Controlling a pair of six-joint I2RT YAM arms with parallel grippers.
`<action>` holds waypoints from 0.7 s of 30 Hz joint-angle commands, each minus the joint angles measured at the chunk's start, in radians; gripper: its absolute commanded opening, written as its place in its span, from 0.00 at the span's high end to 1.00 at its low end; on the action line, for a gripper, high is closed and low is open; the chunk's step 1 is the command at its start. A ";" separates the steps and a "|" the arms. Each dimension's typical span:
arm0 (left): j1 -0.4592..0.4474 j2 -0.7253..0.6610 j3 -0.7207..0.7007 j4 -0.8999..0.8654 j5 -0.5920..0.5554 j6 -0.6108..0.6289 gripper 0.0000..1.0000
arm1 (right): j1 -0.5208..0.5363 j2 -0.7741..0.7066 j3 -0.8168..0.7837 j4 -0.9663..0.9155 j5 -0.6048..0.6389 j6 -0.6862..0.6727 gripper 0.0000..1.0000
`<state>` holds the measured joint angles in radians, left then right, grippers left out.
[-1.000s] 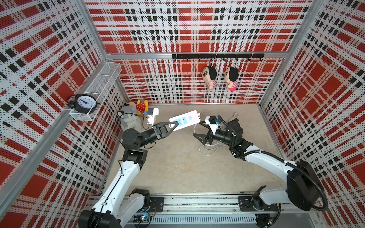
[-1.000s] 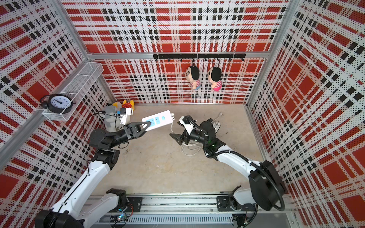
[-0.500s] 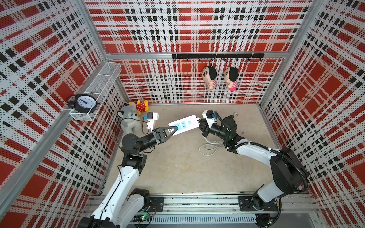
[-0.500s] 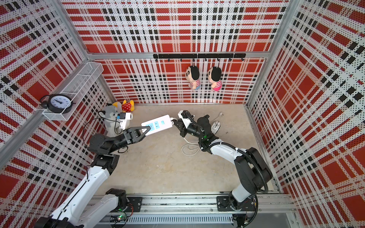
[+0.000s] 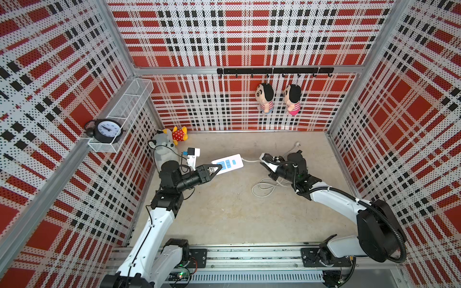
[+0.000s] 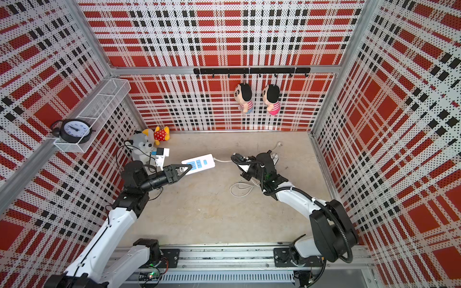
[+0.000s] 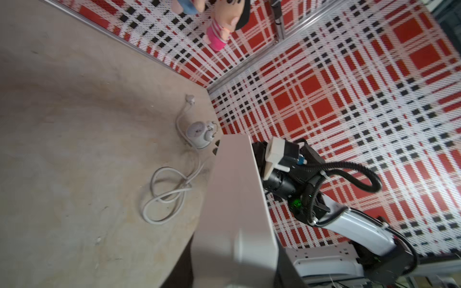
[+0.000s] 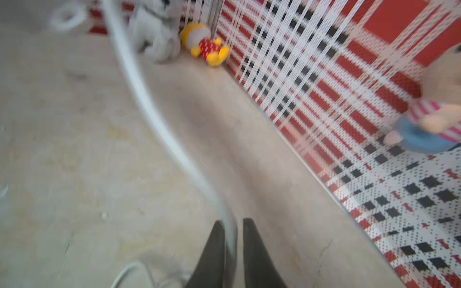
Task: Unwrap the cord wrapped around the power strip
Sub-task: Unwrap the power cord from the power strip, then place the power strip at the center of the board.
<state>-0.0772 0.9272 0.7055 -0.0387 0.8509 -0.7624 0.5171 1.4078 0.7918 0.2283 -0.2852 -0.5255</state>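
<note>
The left tool (image 5: 216,170) was clamped on the near end of the white rectangular plastic power strip (image 5: 228,163), which pointed away from it over the left-centre of the beige worktop (image 5: 224,214) with its blue socket panels facing up; whether the far end rested on the worktop could not be told. From that far end the long thin white cord (image 5: 250,160) ran across a short gap toward the right arm. In the right wrist view the right tool (image 8: 233,239) showed two dark fingers (image 8: 214,249) standing close together with the cord passing between them. The picture was blurred, so it could not be told whether they pinched the cord or only flanked it. Beyond the right tool, the rest of the cord lay in loose loops on the worktop just beside the right arm, and its small white plug (image 7: 190,98) lay near the back wall. In the left wrist view a small round white alarm clock (image 7: 199,134) sat on the worktop between the loops and the plug, touching the cord. A grey plush animal (image 5: 165,147) and a yellow and red plush toy (image 5: 179,133) sat in the back left corner, well apart from the power strip.
</note>
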 commanded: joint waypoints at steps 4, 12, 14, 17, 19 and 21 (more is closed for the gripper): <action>0.011 0.023 0.093 -0.266 -0.131 0.240 1.00 | 0.054 -0.116 0.008 -0.230 -0.134 -0.172 0.22; -0.018 0.033 0.108 -0.302 -0.106 0.280 1.00 | 0.151 -0.213 -0.008 -0.025 -0.365 -0.039 0.00; -0.036 0.036 0.108 -0.289 -0.089 0.274 1.00 | 0.202 -0.119 0.024 -0.025 -0.365 -0.039 0.00; -0.069 0.033 0.114 -0.267 -0.064 0.259 1.00 | 0.246 0.015 0.082 0.105 -0.311 -0.085 0.00; -0.085 0.029 0.121 -0.268 -0.059 0.259 1.00 | 0.257 0.068 0.114 0.141 -0.315 -0.092 0.00; -0.094 0.025 0.123 -0.269 -0.057 0.259 1.00 | 0.259 0.100 0.129 0.147 -0.313 -0.094 0.00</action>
<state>-0.1562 0.9634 0.7937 -0.3359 0.7490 -0.5179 0.7700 1.4887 0.8806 0.2852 -0.5880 -0.5888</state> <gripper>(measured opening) 0.347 0.999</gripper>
